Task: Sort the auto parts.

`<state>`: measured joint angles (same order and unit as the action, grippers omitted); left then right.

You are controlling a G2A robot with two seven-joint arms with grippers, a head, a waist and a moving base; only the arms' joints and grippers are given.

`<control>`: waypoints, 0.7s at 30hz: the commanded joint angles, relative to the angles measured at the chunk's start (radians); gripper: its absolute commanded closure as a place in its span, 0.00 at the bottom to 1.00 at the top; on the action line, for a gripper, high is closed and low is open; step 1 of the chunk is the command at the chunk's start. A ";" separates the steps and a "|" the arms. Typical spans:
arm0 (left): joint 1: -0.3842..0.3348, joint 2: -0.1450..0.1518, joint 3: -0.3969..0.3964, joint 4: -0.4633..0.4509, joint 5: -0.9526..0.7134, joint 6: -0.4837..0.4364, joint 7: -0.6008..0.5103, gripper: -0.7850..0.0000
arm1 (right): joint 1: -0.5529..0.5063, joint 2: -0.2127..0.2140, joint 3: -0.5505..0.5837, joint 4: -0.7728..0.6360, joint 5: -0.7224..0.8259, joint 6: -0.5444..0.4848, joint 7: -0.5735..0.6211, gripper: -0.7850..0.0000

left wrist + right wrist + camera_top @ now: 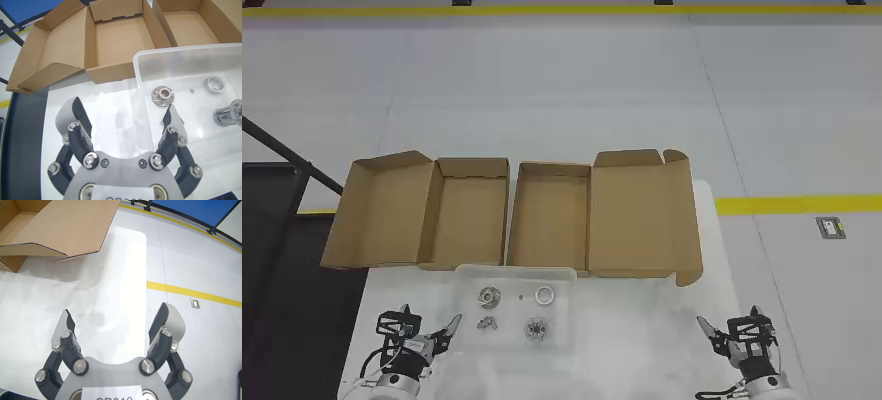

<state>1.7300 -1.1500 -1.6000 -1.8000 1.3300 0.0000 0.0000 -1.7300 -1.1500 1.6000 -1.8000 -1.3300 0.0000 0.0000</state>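
Both sets of jaws stand spread and empty, and the auto parts [488, 296] lie in the clear tray [512, 269] just right of the left gripper [422, 330], well apart from the right gripper [739, 330], so the left arm looks nearer.

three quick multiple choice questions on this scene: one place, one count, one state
1. Where do the metal parts lie? A) on the floor B) in the clear bin C) on the bare table
2. How many cardboard boxes stand open? A) one B) two C) three
3. The left pincer is: A) shut on a part B) shut, empty C) open, empty
Answers: 1 B, all four sit inside its walls; 2 B, a pair side by side beyond the bin; 3 C, spread wide with nothing between.
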 commanded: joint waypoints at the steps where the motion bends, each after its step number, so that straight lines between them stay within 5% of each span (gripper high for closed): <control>1: 0.000 0.000 0.000 0.000 0.000 0.000 0.000 0.00 | 0.000 0.000 0.000 0.000 0.000 0.000 0.000 0.00; 12: 0.000 0.000 0.001 -0.004 -0.003 -0.009 0.006 0.00 | 0.001 0.000 -0.005 -0.010 -0.004 -0.013 -0.011 0.00; 21: 0.094 0.008 -0.156 -0.054 -0.131 -0.196 0.251 0.00 | -0.069 0.003 -0.054 -0.176 -0.201 -0.082 -0.124 0.00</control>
<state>1.8136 -1.1436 -1.7357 -1.8550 1.2194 -0.1591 0.2262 -1.7949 -1.1476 1.5509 -1.9525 -1.5041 -0.0746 -0.1275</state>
